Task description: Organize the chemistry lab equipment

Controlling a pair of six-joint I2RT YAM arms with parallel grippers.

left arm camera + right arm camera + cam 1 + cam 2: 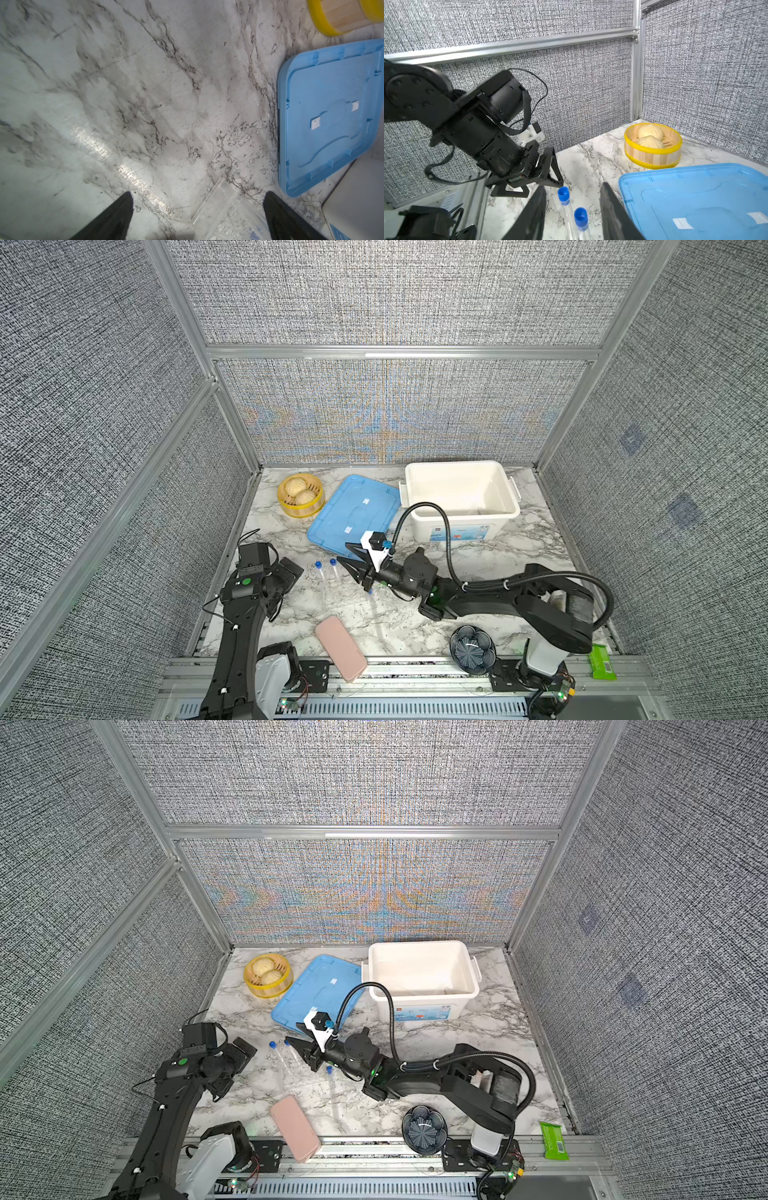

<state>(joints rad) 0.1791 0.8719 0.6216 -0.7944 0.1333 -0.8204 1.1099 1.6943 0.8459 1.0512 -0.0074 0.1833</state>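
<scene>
**A:** On the marble table, left of centre, where do the tubes lie against the right claw?

**B:** Two stand upright, side by side. In the wrist view the first tube and the second tube run between the two fingers. Their blue caps point up, and neither finger touches them.

**A:** So the claw holds nothing?

**B:** Nothing. Its jaws stand partly apart, wider than both tubes together.

**A:** And the third tube?

**B:** Outside the jaws. Its cap is just beside the claw's body, and the rest runs toward the front edge.

**A:** The left claw?

**B:** Spread wide and empty, at the table's left edge. A corner of the clear rack shows between its fingers.
</scene>
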